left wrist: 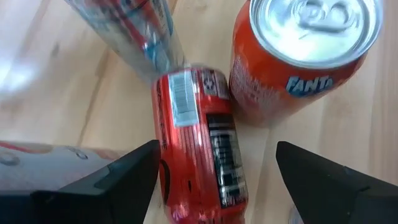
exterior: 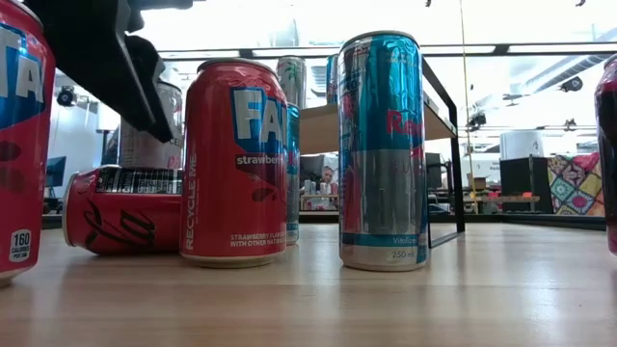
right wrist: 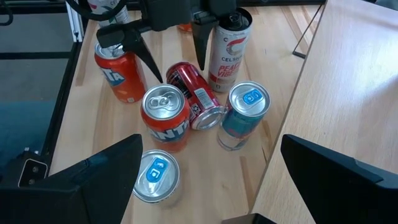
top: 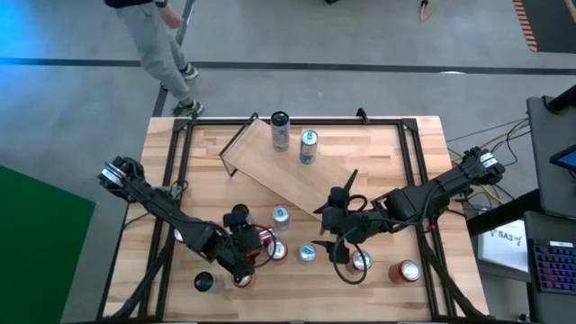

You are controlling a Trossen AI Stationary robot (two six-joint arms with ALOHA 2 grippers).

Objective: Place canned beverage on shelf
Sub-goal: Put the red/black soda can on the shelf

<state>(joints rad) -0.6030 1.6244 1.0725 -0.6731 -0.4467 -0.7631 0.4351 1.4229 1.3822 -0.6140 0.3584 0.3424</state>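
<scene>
Wide-open left gripper (left wrist: 214, 180), dark fingers (left wrist: 118, 180) spread to either side of a red can lying on its side (left wrist: 199, 143), hovering just over it and closing on nothing. Seen from the right wrist, the same left gripper (right wrist: 168, 53) pointing down at that toppled red can (right wrist: 194, 94), fingertips apart from its surface as far as can be told.

Around the toppled can: an upright orange Fanta can (left wrist: 305, 56) just beside it, nearly touching; a slim blue-and-silver can (right wrist: 244, 116) on its other side; a tall white Celsius can (right wrist: 227, 51) just behind it, close to one left finger; a second orange Fanta can (right wrist: 121, 71) a little farther off.

Right gripper (top: 331, 236) also spread wide, empty, hanging near the front end of the shelf (top: 270, 166), above the cluster of cans and apart from the toppled one.

Shelf lying at a slant across the tabletop (top: 405, 153), behind the toppled can, carrying two upright cans at its far end: a dark-topped one (top: 280, 130) and a blue one (top: 309, 147).
</scene>
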